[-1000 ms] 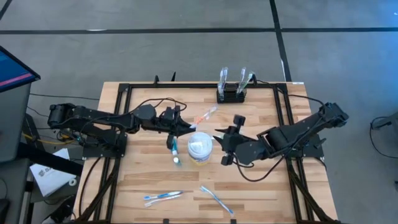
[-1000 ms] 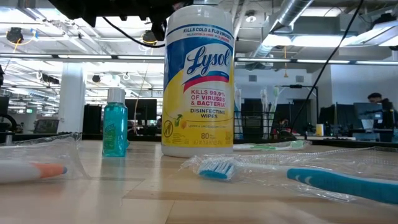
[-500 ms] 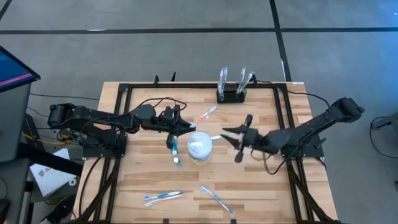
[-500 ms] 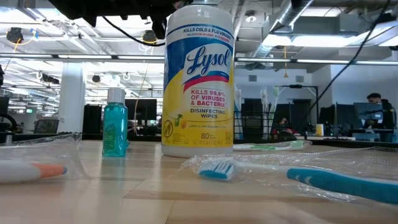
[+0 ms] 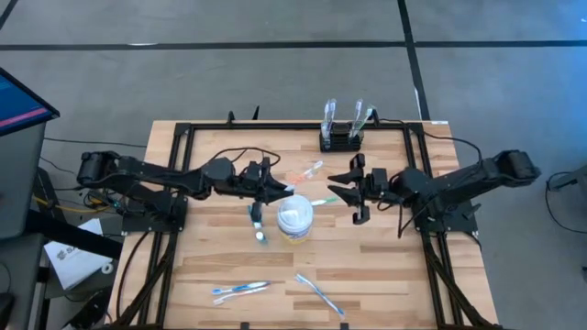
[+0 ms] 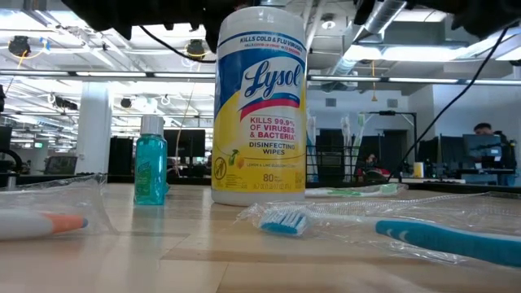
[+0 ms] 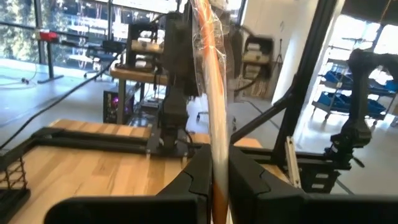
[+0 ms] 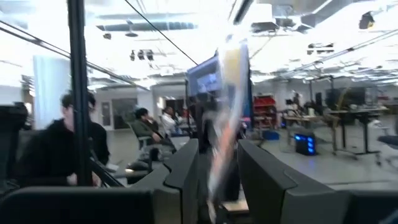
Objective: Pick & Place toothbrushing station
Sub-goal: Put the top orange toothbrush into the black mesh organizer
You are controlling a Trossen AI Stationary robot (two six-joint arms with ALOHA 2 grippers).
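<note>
You're in an open-plan lab: exposed ceiling ducts, rows of monitors, seated people behind.

Six loose toothbrushes, one wipes tub, one rack, one blue bottle.

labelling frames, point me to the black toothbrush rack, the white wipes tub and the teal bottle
black toothbrush rack (image 5: 341, 141), high view, on its dark slotted body
white wipes tub (image 5: 295, 216), high view, middle of its round lid
teal bottle (image 6: 151, 169), low view, on its clear teal body
</note>
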